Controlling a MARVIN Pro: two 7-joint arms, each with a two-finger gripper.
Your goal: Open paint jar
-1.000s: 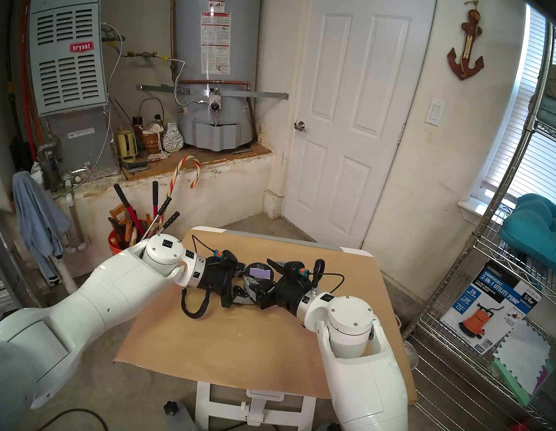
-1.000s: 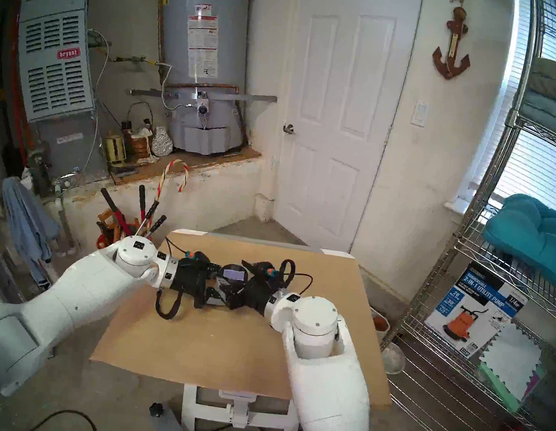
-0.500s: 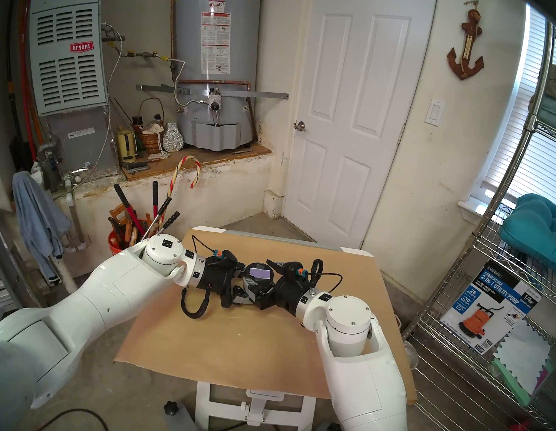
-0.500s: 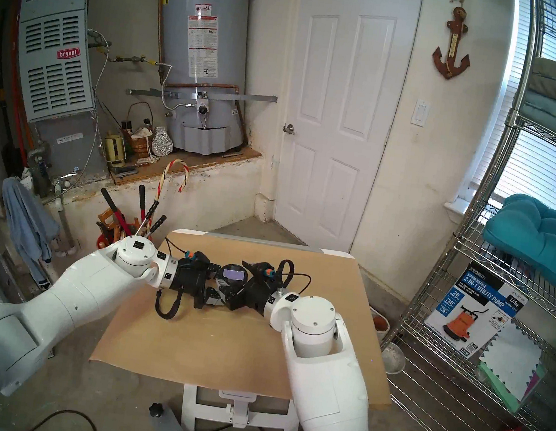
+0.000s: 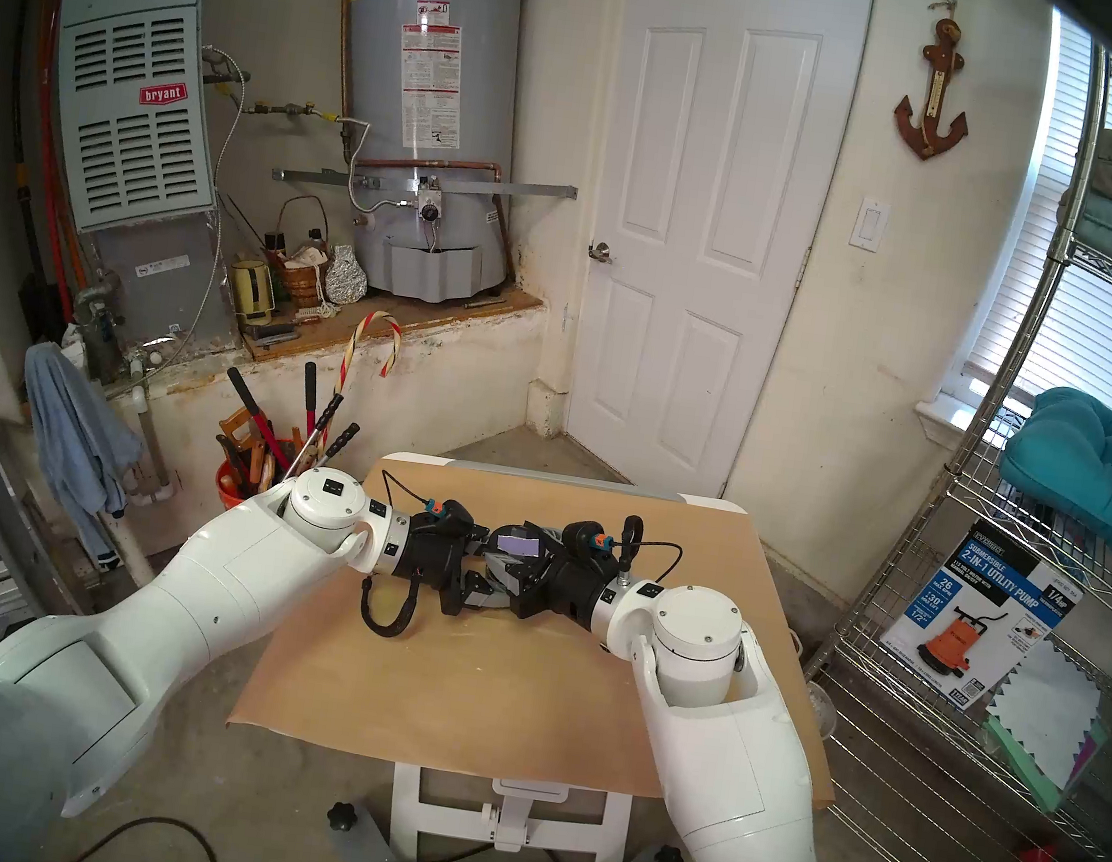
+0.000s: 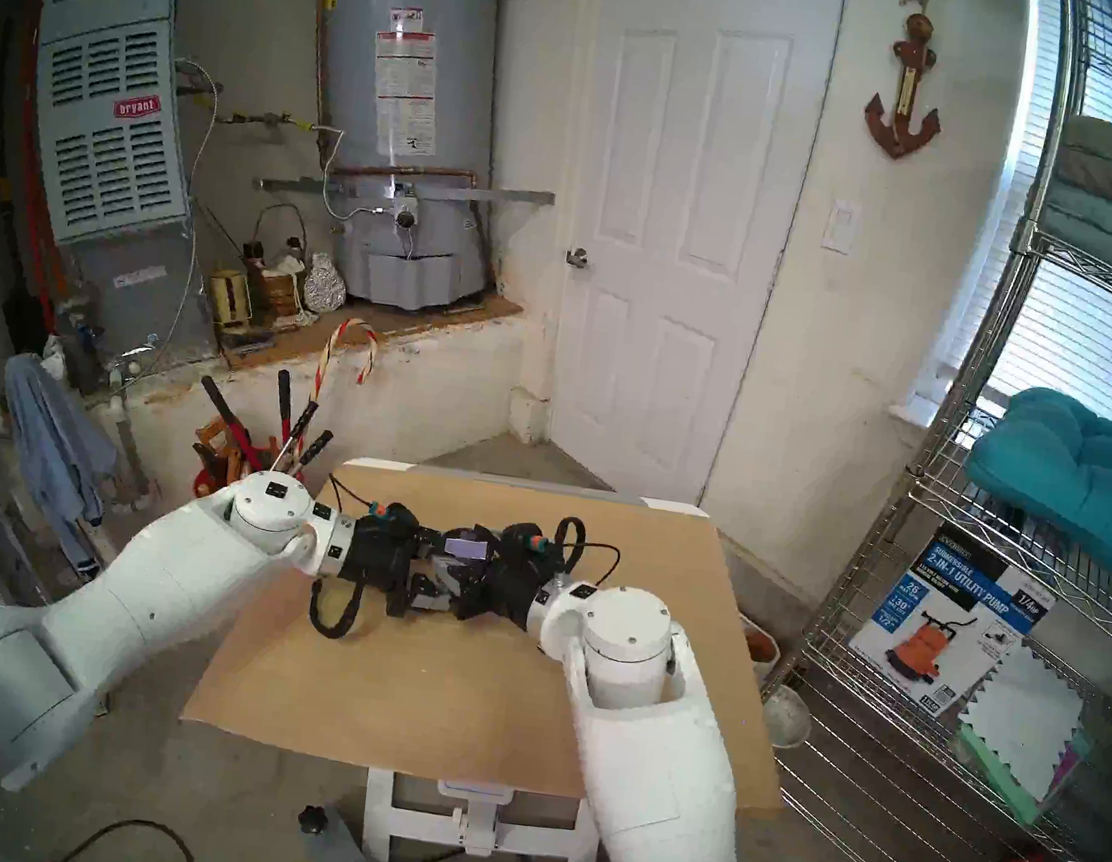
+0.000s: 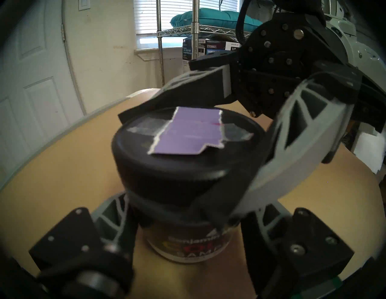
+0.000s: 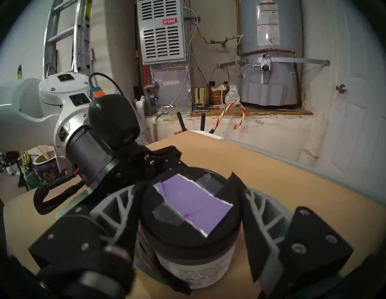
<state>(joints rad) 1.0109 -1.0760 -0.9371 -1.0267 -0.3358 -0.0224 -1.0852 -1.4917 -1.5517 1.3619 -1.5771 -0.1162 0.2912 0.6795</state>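
Note:
The paint jar stands upright on the paper-covered table, mid-table between my two wrists. Its black lid carries a lavender swatch and is also plain in the right wrist view. My left gripper comes in from the left and is shut on the jar's body below the lid. From the right, my right gripper is shut on the lid, one grey finger pressed to its near side and the other lying along its far edge. The lid sits on the jar.
A black cable loop hangs from my left wrist onto the table. Left of the table stands an orange bucket of long-handled tools. A wire shelf with a pump box stands to the right.
The right gripper's jaws, wide apart around the lid before, have closed onto it, and the wrist has shifted slightly left. The left gripper and the jar have not moved.

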